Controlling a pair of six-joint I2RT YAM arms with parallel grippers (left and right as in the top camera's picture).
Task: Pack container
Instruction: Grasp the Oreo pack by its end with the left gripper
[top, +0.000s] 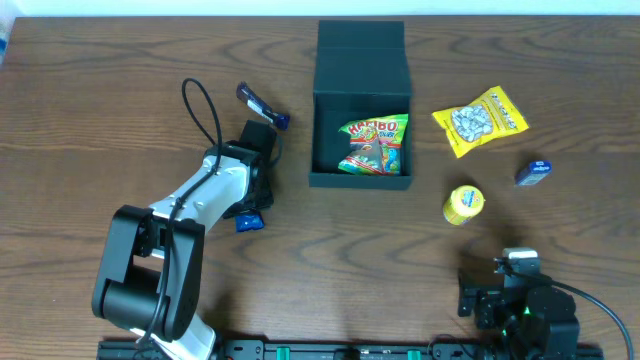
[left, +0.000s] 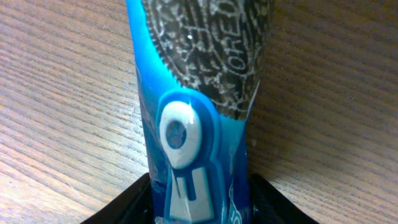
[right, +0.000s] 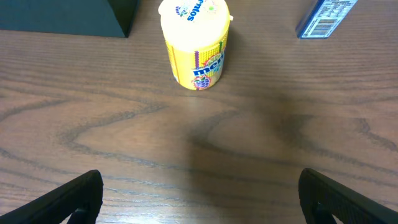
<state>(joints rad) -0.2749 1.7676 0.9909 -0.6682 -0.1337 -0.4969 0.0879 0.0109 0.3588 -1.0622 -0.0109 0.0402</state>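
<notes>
Teal box (top: 360, 70) sits mid-bench (top: 100, 100) toward the far side, lid flap laid open away from the robot. A Haribo bag (top: 374, 146) lies inside, against the near wall.

L pincer (left: 199, 202) is low, left of the box, w/ a blue Oreo pack (left: 199, 93) between its fingers. The black finger bases flank both edges, but can't tell if they're clamped on it. A dark bar (top: 262, 107) lies just beyond that arm.

R pincer (right: 199, 186) is wide open, nothing in it, low over bare wood near the front-right edge. Just ahead of it stands a yellow Mentos tub (right: 196, 43) — upright, lid on. Blue carton (top: 533, 172) is right of the tub; yellow bag (top: 480, 120) lies beyond — right of the box, not touching.
</notes>
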